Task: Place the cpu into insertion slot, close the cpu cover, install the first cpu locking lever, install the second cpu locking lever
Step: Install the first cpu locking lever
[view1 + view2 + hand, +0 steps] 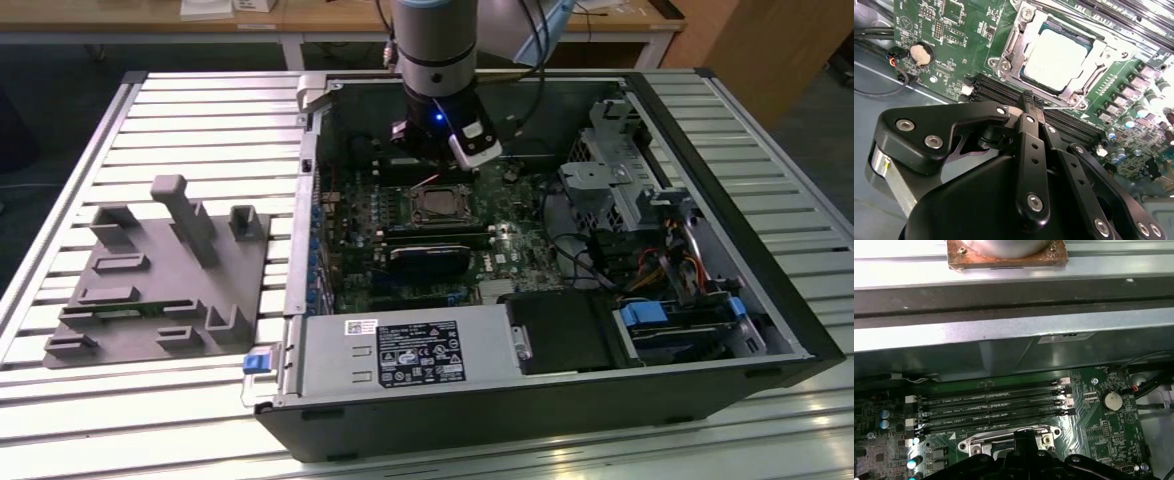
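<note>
So, the gripper [1030, 100] is hanging low over the green motherboard [954, 30], just beside the insertion slot [441, 206]. Its matte black fingers [1030, 150] are pressed together at the tips and pinch nothing. In the second wrist view the tips sit over the long black memory slots [999, 90] that run along one side of the socket.

The cpu [1056, 57] is already seated in the slot, a flat square with a dull, pale metal face. The cpu cover [1021, 40] lies down flat around it: a thin stamped frame of shiny silver sheet metal, with the chip showing through the big square cut-out. I can't tell how the locking levers stand.

A round silver coin cell [920, 54] sits in its holder near the board's edge.

In the exterior view the whole thing is an open black tower case [534, 420] lying on a ribbed aluminium table [200, 120]. A boxy grey power supply [400, 355] sits at the near end. Off to the exterior view's left there's a matte grey plastic fixture [154, 280] with blocky posts and pockets, well apart from the arm.
</note>
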